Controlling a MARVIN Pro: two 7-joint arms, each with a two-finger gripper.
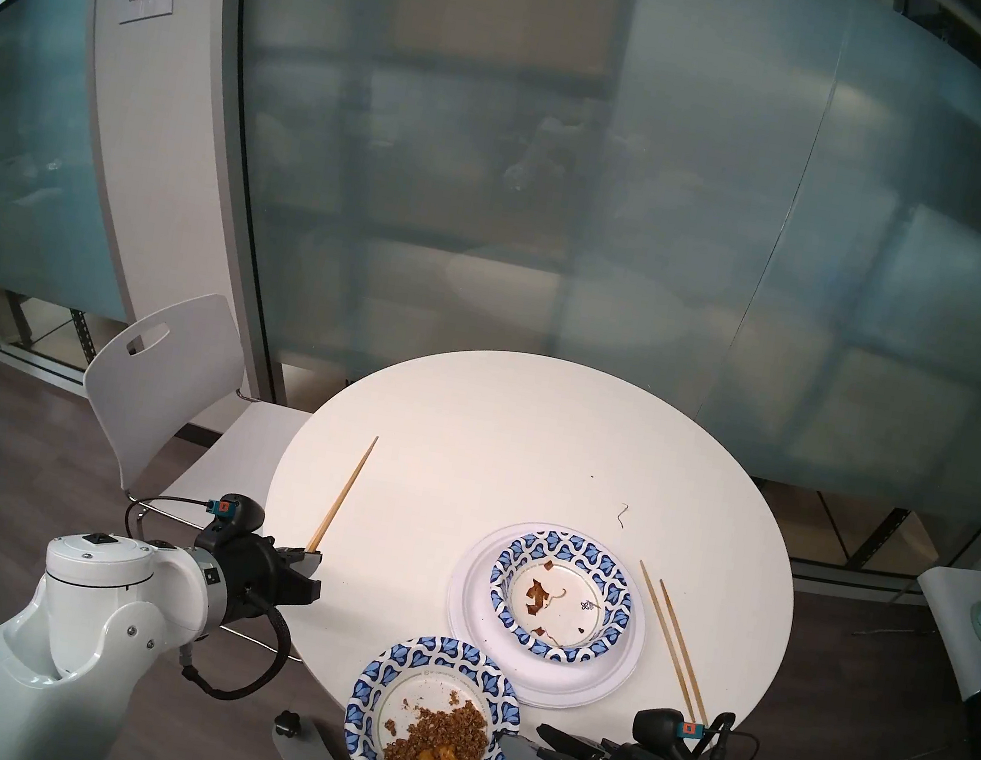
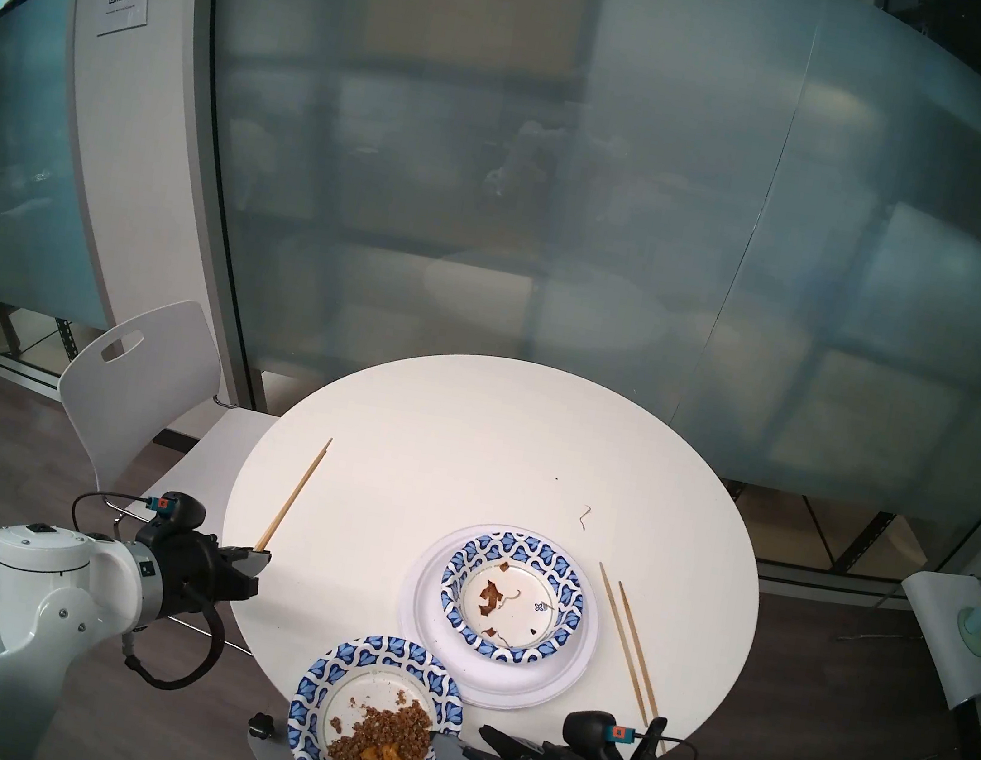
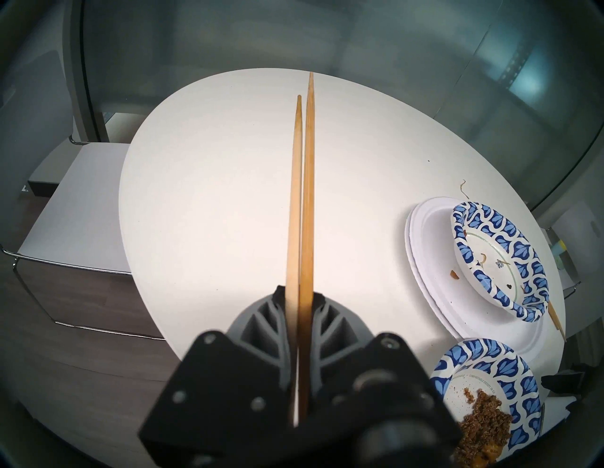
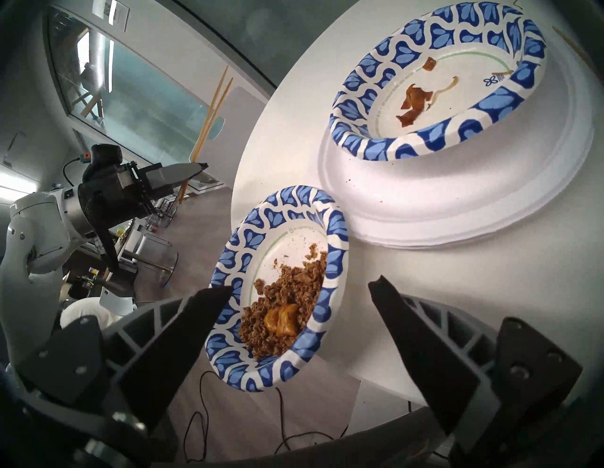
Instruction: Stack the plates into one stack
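We see a round white table (image 1: 530,439) with a stack (image 1: 544,616) on its near right part: two large white paper plates (image 1: 552,674) with one blue-patterned paper bowl (image 1: 561,593) sitting on top, holding a few brown scraps. A second blue-patterned bowl (image 1: 432,717), with a heap of brown crumbly food (image 1: 441,736) and an orange piece in it, sits at the table's near edge, just beside the stack and overhanging the rim; in the right wrist view much of it juts out past the table edge over the floor.

Our right gripper (image 4: 299,287) is level with that bowl, jaws spread wide, one finger on each side of its near rim in the wrist view. From the head views the fingertips reach the bowl's rim, but we cannot tell whether they touch it.

Our left gripper (image 3: 299,294) is at the table's left edge, its jaws closed tight on a pair of wooden chopsticks (image 3: 302,196) that point away across the tabletop. The sticks lie side by side, tips slightly uneven.

Another pair of chopsticks (image 1: 671,638) lies on the table just to the right of the stack. A white chair (image 1: 170,385) stands at the table's far left.
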